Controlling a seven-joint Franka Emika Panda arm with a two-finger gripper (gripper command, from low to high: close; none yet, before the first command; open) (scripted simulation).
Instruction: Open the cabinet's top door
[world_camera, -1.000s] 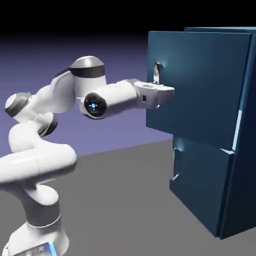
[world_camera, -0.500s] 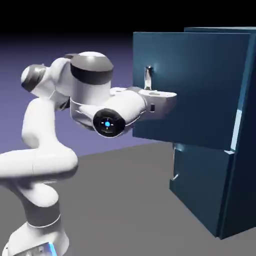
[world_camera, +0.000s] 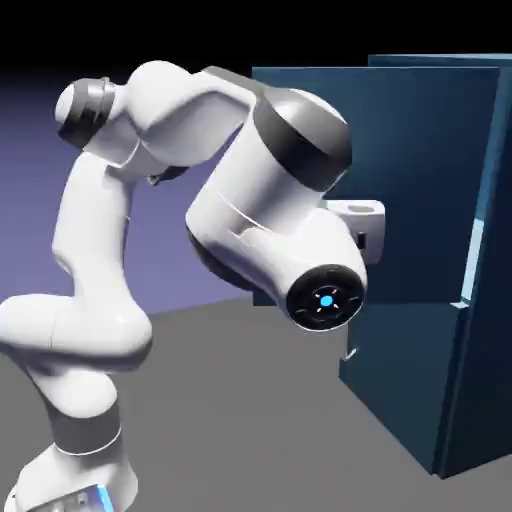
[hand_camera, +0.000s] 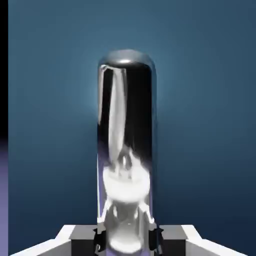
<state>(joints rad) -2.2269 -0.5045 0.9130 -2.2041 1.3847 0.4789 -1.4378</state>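
The tall dark blue cabinet (world_camera: 487, 300) stands at the exterior view's right. Its top door (world_camera: 430, 170) hangs swung out from the body, its free edge toward the left. My forearm covers the silver handle in that view; only the white hand (world_camera: 363, 214) peeks out against the door panel. In the hand view the vertical silver bar handle (hand_camera: 126, 130) fills the middle, upright against the blue door panel (hand_camera: 210, 100). My gripper (hand_camera: 127, 243) is shut on the handle's lower part, with a grey fingertip (hand_camera: 98, 241) pressed to each side.
The shorter lower door (world_camera: 400, 385) sits under the top door, against the cabinet body. My arm's thick elbow and forearm (world_camera: 280, 200) bulk large in front of the open door. Grey table surface (world_camera: 250, 420) spreads below.
The top door has swung further out toward the exterior view's left. My arm has folded round with it, and the forearm now covers the handle that showed before.
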